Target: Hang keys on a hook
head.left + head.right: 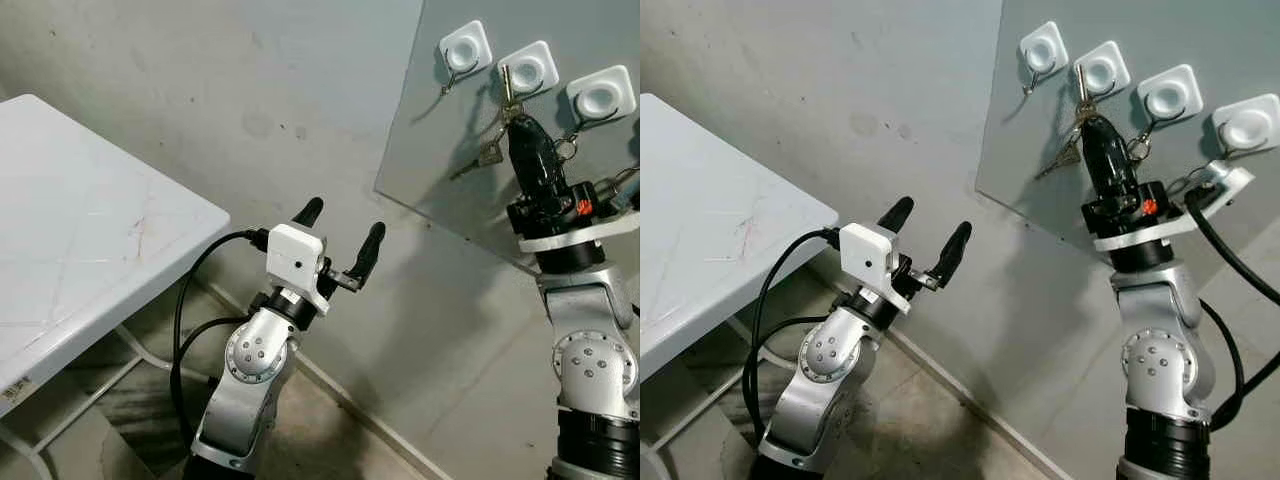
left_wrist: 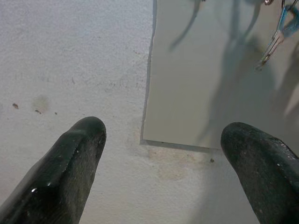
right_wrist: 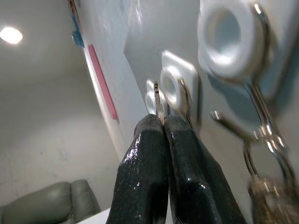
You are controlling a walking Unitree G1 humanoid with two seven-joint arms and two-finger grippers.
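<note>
Your right gripper (image 1: 1087, 118) is pinched tight on the keys (image 1: 1076, 138), raised against the grey board (image 1: 1040, 190), just below the second white hook (image 1: 1102, 70). Your left gripper (image 1: 340, 232) is spread wide, holding nothing, facing the wall (image 1: 250, 110), a white table (image 1: 70, 250) beside it. The key ring is hard to make out.

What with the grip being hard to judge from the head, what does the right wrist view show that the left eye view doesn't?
Right wrist view adds: a close look at the right gripper, jaws shut on the key's head, plus a ceiling light, a pink wall strip and a grey sofa.
Left eye view adds: the white table, the left gripper with jaws open, and the grey board.
Shared: the right gripper, the key, and the white hooks.
</note>
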